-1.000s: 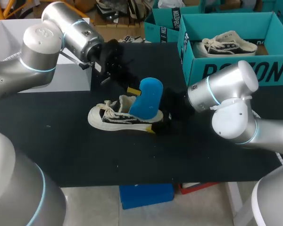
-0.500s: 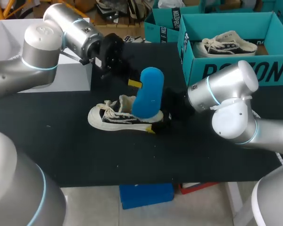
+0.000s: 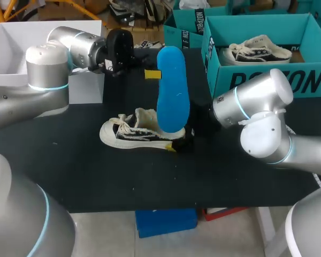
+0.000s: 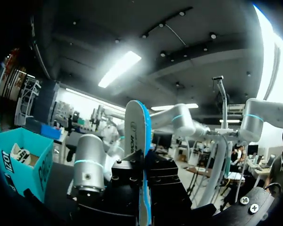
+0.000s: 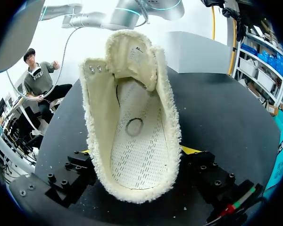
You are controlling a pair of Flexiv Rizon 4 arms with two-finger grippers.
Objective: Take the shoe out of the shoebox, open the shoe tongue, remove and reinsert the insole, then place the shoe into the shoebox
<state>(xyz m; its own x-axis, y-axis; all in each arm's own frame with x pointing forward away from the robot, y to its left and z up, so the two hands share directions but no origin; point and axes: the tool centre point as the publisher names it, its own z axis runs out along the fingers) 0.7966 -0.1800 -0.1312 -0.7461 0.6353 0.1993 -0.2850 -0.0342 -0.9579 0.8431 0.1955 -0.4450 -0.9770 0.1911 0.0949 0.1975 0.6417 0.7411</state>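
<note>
on the black table [image 3: 69,171], from the head view, the shoe [image 3: 134,134] lies on its sole, toe toward the left arm's side. the blue insole [image 3: 173,88] stands upright above the shoe's heel, with the left gripper [image 3: 152,74] clamped on its upper part. the right gripper [image 3: 176,143] is at the shoe's heel. the teal shoebox [image 3: 267,80] sits well beyond the shoe's heel, with another shoe [image 3: 259,51] inside.

from the left wrist, the insole [image 4: 140,155] shows edge-on, pinched between both fingers.

from the right wrist, the shoe [image 5: 137,117] sits heel-first between the fingers, which press its two sides. its tongue [image 5: 132,52] stands pulled up, and the footbed is bare.
</note>
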